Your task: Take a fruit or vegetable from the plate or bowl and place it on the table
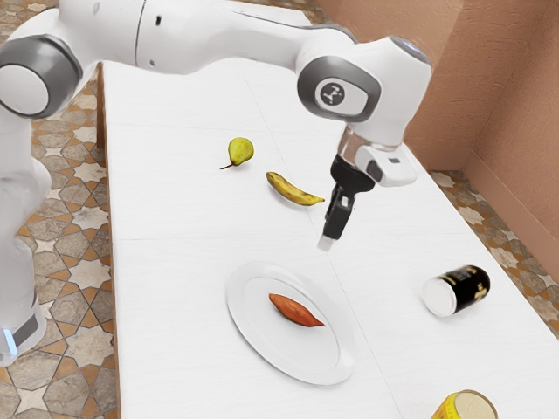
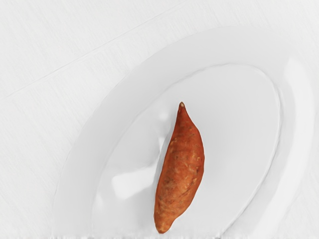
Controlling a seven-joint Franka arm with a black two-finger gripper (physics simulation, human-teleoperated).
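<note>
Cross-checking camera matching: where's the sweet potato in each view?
Exterior view: the sweet potato lies on the oval plate, low in the picture, just right of centre.
Wrist view: it stands nearly upright in the picture, from about mid-height down almost to the lower edge.
Shared landmark: the white oval plate around it.

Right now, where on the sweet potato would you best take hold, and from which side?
I'd come straight down from above and close my gripper across the middle of the sweet potato, one finger along each long flank. It lies lengthwise on the plate, thickest midway and tapering to both ends, which would probably slip more easily.
</note>
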